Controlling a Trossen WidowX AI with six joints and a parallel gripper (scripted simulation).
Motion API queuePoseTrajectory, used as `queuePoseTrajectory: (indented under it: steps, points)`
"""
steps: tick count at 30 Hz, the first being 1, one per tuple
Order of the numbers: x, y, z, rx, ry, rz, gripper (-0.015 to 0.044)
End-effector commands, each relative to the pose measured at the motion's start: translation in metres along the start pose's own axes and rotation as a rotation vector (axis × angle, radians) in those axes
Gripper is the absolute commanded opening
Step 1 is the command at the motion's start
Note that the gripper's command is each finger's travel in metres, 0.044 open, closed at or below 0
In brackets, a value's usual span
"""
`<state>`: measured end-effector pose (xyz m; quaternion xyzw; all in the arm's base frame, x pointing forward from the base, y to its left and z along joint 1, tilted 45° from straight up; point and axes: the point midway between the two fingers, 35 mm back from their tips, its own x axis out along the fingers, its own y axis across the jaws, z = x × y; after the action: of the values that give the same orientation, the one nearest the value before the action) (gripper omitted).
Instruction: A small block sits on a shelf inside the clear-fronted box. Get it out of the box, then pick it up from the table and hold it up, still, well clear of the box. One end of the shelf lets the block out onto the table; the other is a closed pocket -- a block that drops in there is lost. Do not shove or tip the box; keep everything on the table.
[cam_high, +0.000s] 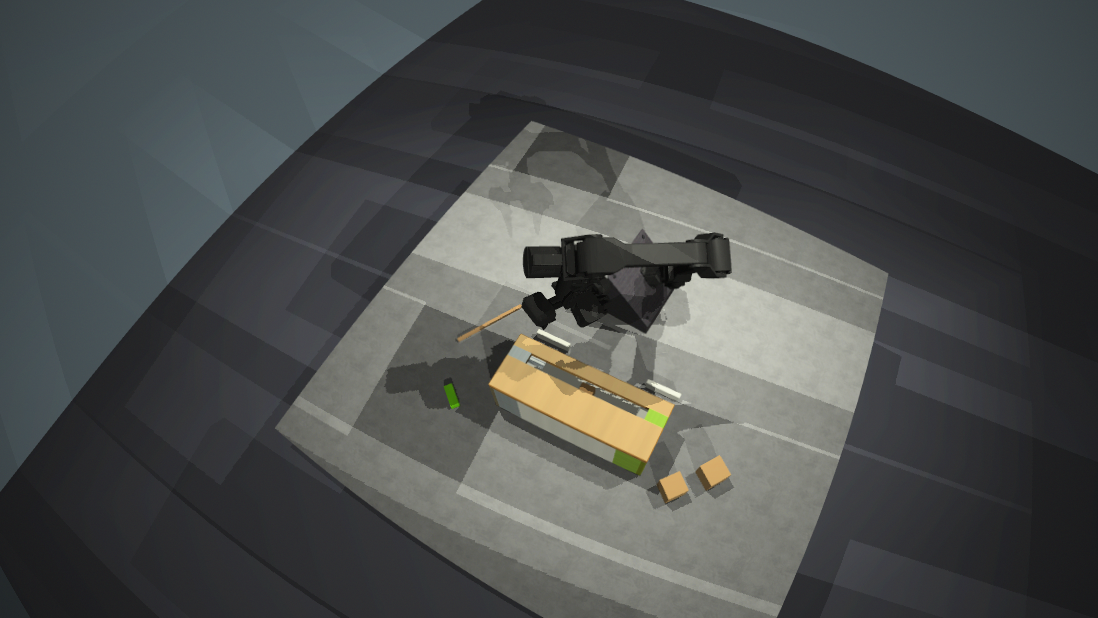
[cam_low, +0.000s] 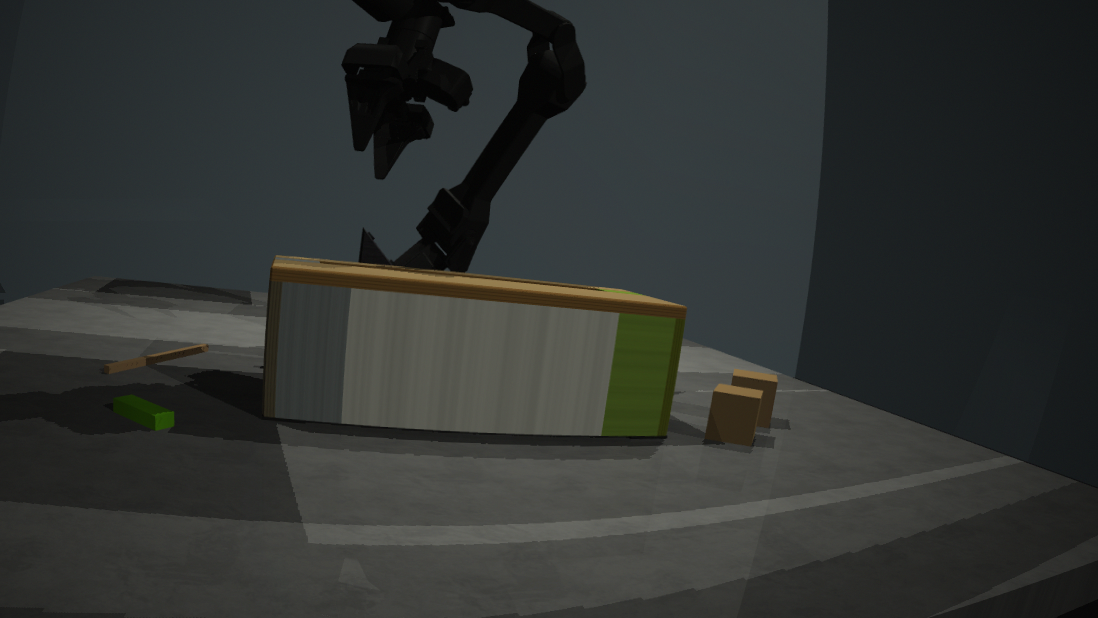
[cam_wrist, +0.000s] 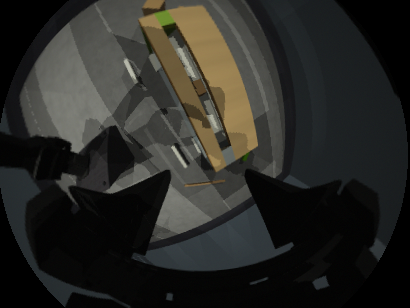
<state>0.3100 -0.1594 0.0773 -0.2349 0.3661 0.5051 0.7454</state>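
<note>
The wooden box (cam_high: 564, 404) (cam_low: 476, 360) (cam_wrist: 232, 75) stands upright, with a long slot in its top, a grey patch at its left end and a green one at its right in the top view. The small brown block (cam_high: 587, 388) (cam_wrist: 200, 87) shows through the slot near the middle of the shelf; the pale front hides it in the exterior view. My gripper (cam_low: 369, 163) (cam_wrist: 208, 173) is open and empty, pointing down, high above the table behind the box's grey end. Its fingertips are unclear in the top view.
A thin wooden stick (cam_high: 484, 324) (cam_low: 153, 357) (cam_wrist: 205, 183) and a green block (cam_high: 451, 394) (cam_low: 143, 412) lie beyond the grey end. Two wooden blocks (cam_high: 673, 486) (cam_high: 714, 471) stand beyond the green end. White bars (cam_high: 553, 340) (cam_high: 663, 389) lie along the box's back.
</note>
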Motion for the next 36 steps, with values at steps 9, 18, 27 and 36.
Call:
queuePoseTrajectory:
  steps: [9,18,27,36]
  points:
    - [0.06,0.028,0.065,-0.443,-0.296,0.274,0.04]
    - [0.062,0.028,0.065,-0.443,-0.296,0.275,0.04]
    - [0.076,0.029,0.066,-0.438,-0.298,0.278,0.04]
    - [0.091,0.03,0.067,-0.434,-0.301,0.282,0.04]
